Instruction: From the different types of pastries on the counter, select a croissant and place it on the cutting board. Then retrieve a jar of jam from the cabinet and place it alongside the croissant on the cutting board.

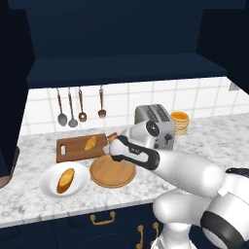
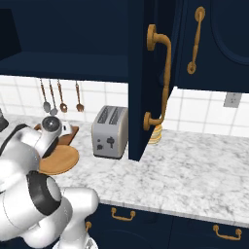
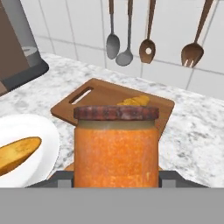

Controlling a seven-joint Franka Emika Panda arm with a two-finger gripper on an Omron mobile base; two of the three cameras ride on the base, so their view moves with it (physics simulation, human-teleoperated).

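Small golden croissant (image 1: 90,142): already on dark-brown wooden cutting board (image 1: 73,151). Orange, brown-lidded jam jar (image 3: 116,146): pinched in gripper (image 1: 113,149) beside board (placing remains)

the jar of jam (image 3: 116,146) sits in the claw (image 3: 116,179); beyond it the cutting board (image 3: 98,98) bearing the croissant (image 3: 133,101); plate (image 3: 26,127) to its left.

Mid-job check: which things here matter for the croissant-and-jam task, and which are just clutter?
Job items:
- croissant, lying on the cutting board
- jar of jam, held in the gripper
- open cabinet

Just lying about:
- loaf on white plate
- round wooden plate
- toaster
- stacked cakes
- hanging utensils
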